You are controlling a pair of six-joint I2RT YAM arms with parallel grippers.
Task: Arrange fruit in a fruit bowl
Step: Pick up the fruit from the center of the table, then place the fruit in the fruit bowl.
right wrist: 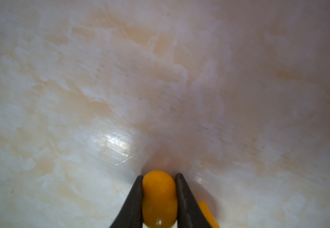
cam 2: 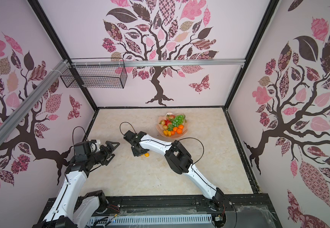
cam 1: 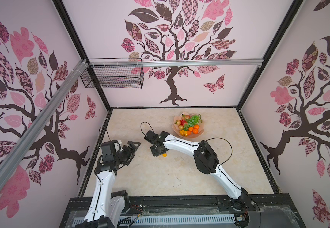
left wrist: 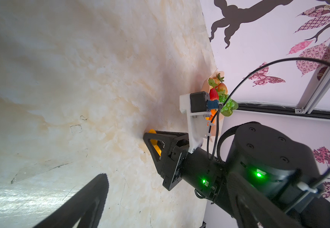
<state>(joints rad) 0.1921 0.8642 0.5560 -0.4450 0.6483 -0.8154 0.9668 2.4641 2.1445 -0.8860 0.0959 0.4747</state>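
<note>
Pinching a tomato (right wrist: 159, 197), right end effector (right wrist: 158, 175): grip hidden in top views

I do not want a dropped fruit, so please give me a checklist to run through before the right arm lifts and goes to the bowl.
1. Yellow tomato sits between fingers of right tool: ok.
2. Both fingers touch it: ok.
3. Second tomato lies outside the grip: ok.
4. Grip firm enough: cannot tell.
5. Left tool away from the path: ok.
6. Bare room in fruit bowl: ok.
</note>
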